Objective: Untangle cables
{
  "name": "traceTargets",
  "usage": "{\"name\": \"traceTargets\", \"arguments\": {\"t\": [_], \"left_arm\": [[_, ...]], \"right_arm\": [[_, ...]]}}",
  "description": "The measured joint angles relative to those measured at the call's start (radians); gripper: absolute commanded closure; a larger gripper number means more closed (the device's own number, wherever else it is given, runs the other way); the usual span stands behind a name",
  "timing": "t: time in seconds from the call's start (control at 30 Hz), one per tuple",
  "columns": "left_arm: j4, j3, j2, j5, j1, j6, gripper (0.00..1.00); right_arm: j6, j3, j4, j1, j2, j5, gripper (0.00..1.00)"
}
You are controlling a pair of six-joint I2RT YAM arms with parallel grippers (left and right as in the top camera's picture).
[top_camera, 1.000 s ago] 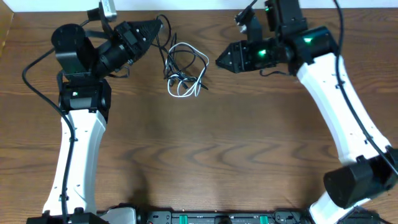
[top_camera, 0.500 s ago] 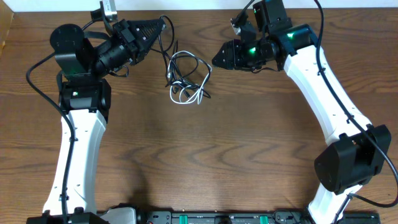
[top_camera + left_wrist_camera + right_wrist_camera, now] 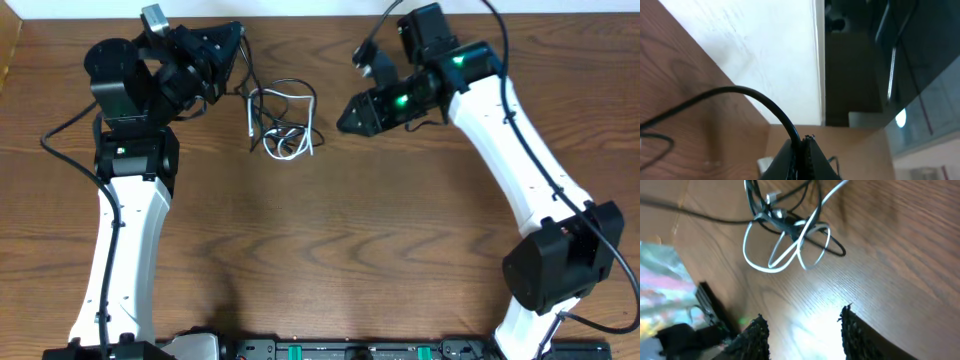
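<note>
The cables (image 3: 281,122) hang bunched above the table at the back centre, thin black cords wound through a white cable (image 3: 286,152). My left gripper (image 3: 236,36) is raised up and to the left of the bunch, shut on one black cable (image 3: 751,96) that arcs down from its tips (image 3: 804,139) toward the tangle. To the right of the bunch, my right gripper (image 3: 345,117) stands open and points at it. In the right wrist view the white loops and black cords (image 3: 790,232) lie ahead of the empty gripper (image 3: 802,321), apart from its fingers (image 3: 759,330).
The wooden table (image 3: 330,250) ends at a white wall (image 3: 300,8) just behind the cables. Thick black arm wires (image 3: 60,130) hang beside the left arm and above the right arm (image 3: 500,40). The arm bases stand at the front edge.
My left gripper has pulled its black cable left and back, dragging the bunch leftward. My right gripper has moved down and left, closer to the bunch.
</note>
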Motion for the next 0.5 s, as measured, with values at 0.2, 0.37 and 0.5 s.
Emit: {"name": "traceTargets", "arguments": {"t": [0.2, 0.37, 0.5], "left_arm": [[0.000, 0.000, 0.000, -0.023, 0.000, -0.137, 0.92], [0.000, 0.000, 0.000, -0.021, 0.000, -0.278, 0.92], [0.000, 0.000, 0.000, -0.009, 0.000, -0.372, 0.93]], "right_arm": [[-0.035, 0.000, 0.029, 0.110, 0.000, 0.112, 0.58], [-0.022, 0.000, 0.054, 0.168, 0.000, 0.226, 0.59], [0.000, -0.006, 0.087, 0.172, 0.000, 0.301, 0.59]]}}
